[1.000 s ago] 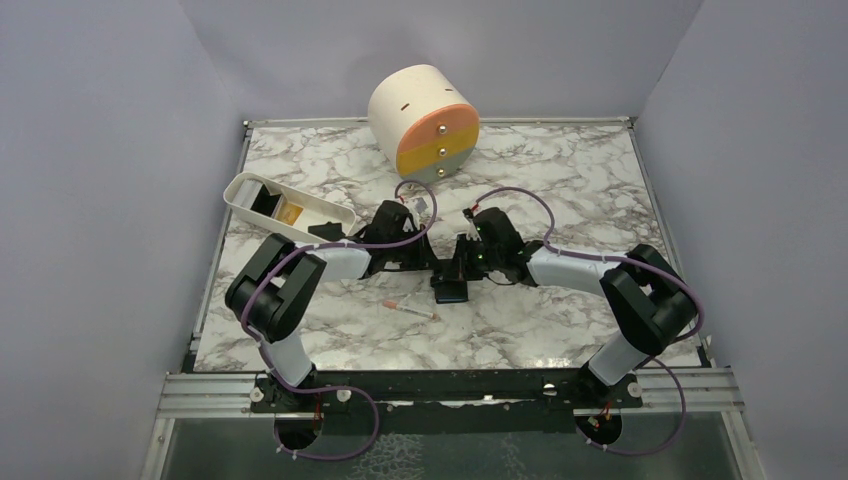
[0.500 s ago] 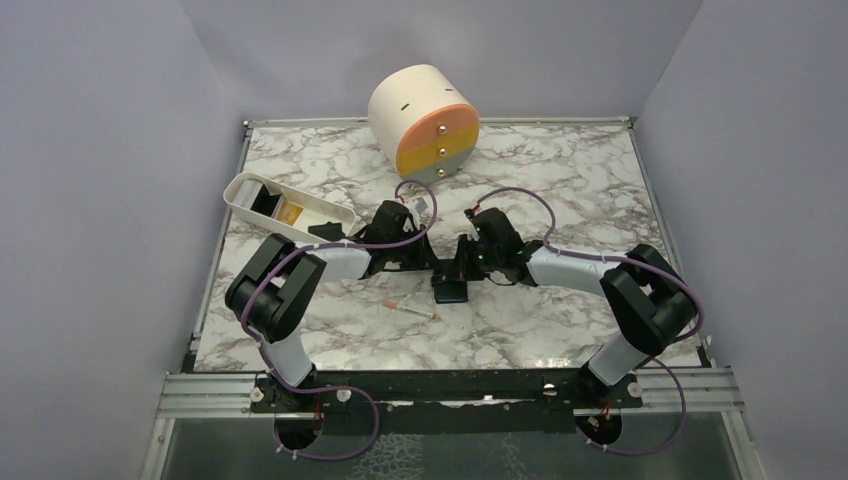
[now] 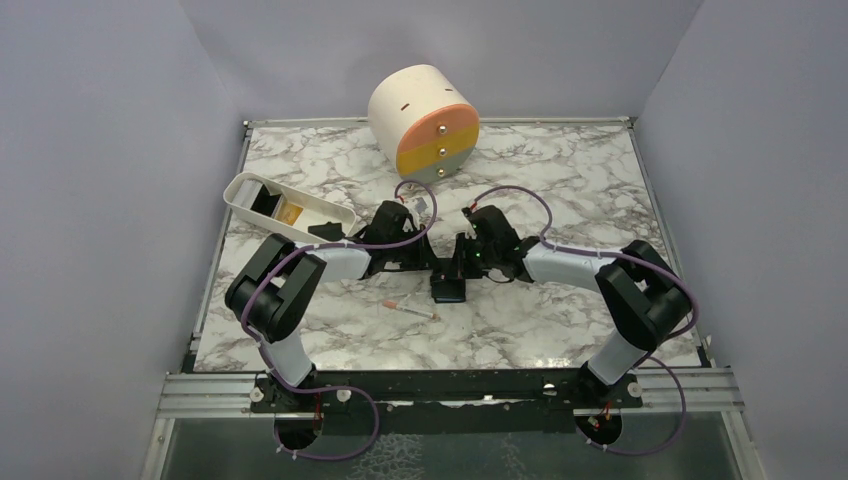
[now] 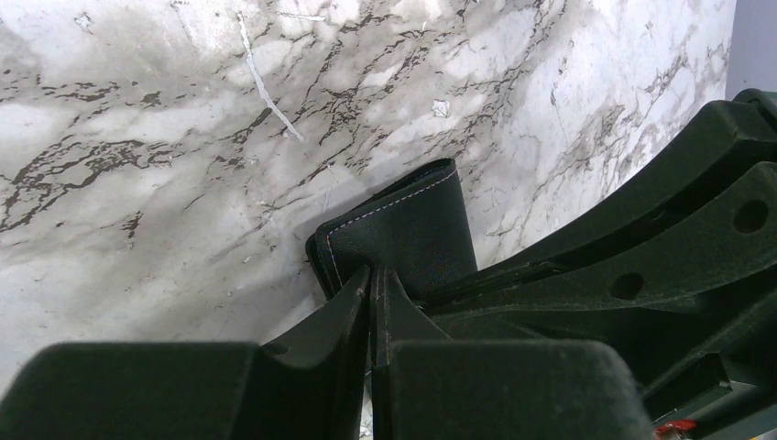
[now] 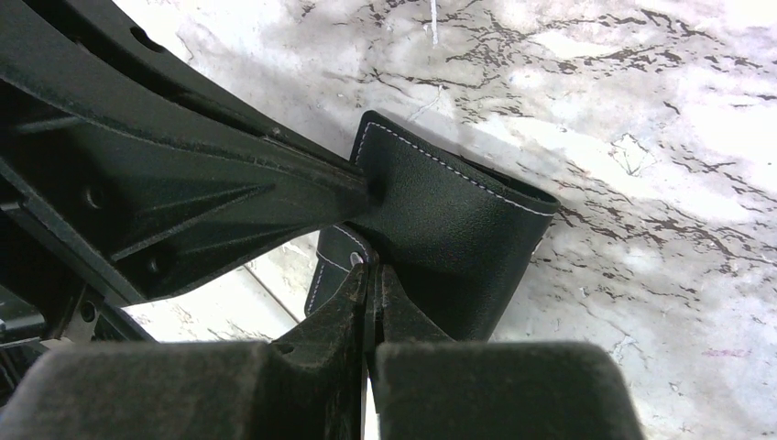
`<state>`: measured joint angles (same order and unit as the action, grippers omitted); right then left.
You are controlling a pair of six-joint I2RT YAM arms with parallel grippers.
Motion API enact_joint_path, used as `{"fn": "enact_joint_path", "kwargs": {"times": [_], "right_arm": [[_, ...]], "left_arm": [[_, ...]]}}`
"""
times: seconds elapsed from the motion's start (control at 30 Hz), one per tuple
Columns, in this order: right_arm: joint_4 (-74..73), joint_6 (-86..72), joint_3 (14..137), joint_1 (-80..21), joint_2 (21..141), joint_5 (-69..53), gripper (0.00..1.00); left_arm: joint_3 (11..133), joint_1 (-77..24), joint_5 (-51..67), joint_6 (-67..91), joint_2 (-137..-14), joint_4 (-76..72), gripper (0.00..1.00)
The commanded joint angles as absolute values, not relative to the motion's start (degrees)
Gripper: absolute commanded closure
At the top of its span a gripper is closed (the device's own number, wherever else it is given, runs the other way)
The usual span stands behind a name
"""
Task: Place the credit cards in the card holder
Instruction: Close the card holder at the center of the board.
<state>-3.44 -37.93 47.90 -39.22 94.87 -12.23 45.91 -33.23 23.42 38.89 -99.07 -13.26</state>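
at the middle of the desk [image 3: 560,170], the card holder [image 3: 450,288] sits pinched from both sides: left tool [image 4: 371,284] clamped on 1 flap, right tool [image 5: 369,275] clamped on the other. i'd peel the 2 flaps apart slow and level so neither slips. an orange credit card [image 3: 291,212] looks to be over in the white tray [image 3: 231,196].

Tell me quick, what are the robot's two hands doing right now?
Left gripper: closed, pinching the card holder.
Right gripper: closed, pinching the card holder too.
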Motion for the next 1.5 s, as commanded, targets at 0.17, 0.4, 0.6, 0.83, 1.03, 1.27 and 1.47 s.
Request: {"fn": "enact_joint_path", "kwargs": {"times": [0.17,0.4,0.6,0.83,1.03,1.27,1.47], "right_arm": [[-2.6,-38.8,49.1,-39.3,93.8,-13.6,0.99],[-2.8,-38.7,49.6,-39.2,95.1,-13.4,0.99],[-4.9,-38.8,49.8,-39.1,95.7,-11.8,0.99],[-5.3,-38.8,50.1,-38.2,96.9,-12.7,0.99],[-7.2,-38.8,51.1,-37.8,97.7,-12.3,0.99],[-8.6,-38.8,52.8,-37.4,100.0,-13.1,0.99],[-10.8,-38.7,54.0,-37.1,101.7,-12.9,0.99]], "left_arm": [[43.9,-33.4,24.7,39.1,-98.1,-14.1,0.93],[43.7,-33.4,24.5,39.0,-97.8,-14.0,0.93],[43.7,-33.4,24.5,39.3,-97.8,-13.9,0.93],[44.2,-33.4,24.5,38.9,-96.2,-13.0,0.93],[44.5,-33.4,25.2,39.3,-95.5,-12.9,0.93],[43.6,-33.8,25.7,39.4,-92.9,-12.0,0.93],[42.5,-34.1,25.3,39.2,-92.8,-12.0,0.93]]}}
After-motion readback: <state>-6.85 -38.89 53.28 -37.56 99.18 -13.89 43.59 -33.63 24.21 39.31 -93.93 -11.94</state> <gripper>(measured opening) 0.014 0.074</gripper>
